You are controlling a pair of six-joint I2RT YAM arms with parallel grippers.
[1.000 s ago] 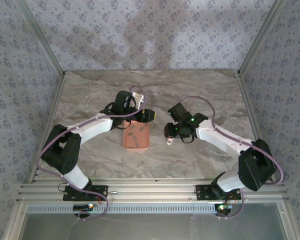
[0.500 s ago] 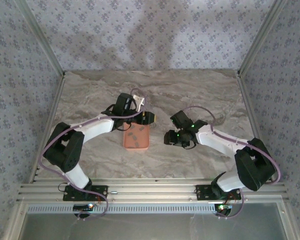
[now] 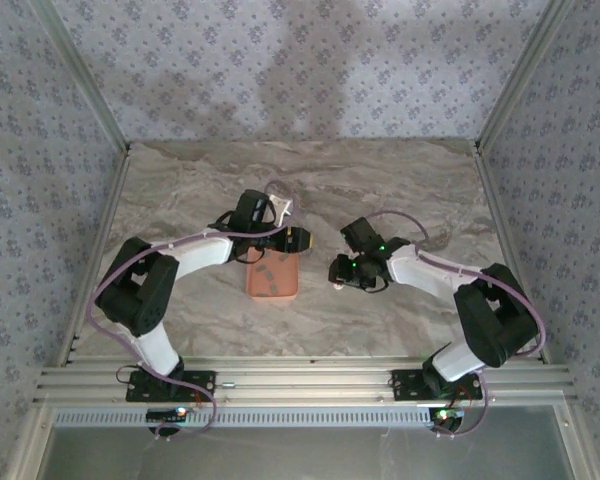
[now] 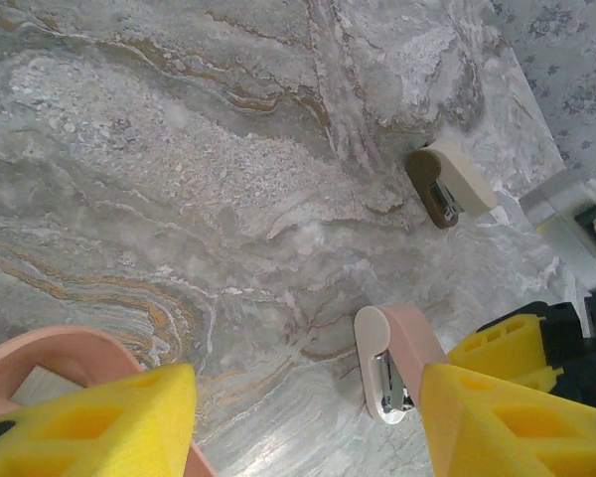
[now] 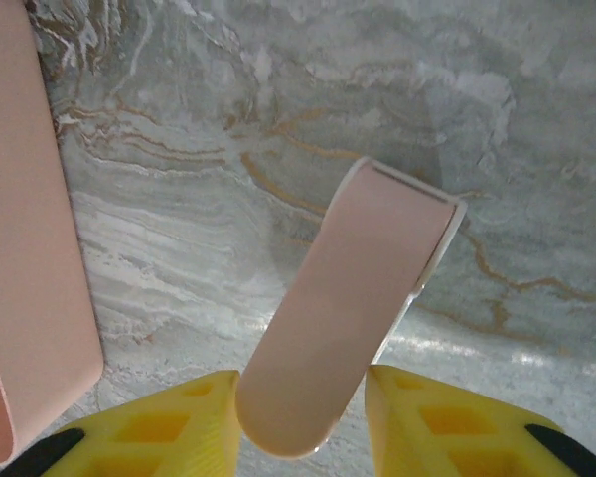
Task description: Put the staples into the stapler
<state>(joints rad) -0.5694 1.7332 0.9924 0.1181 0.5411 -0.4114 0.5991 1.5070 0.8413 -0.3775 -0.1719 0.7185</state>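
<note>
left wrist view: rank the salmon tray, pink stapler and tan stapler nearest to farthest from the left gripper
1. salmon tray, bottom left
2. pink stapler, bottom right; too close to call with tray
3. tan stapler, upper right, farthest

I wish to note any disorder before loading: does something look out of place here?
The staples lie scattered at mixed angles in the tray. A tan stapler lies apart on the table, away from the pink stapler.
</note>
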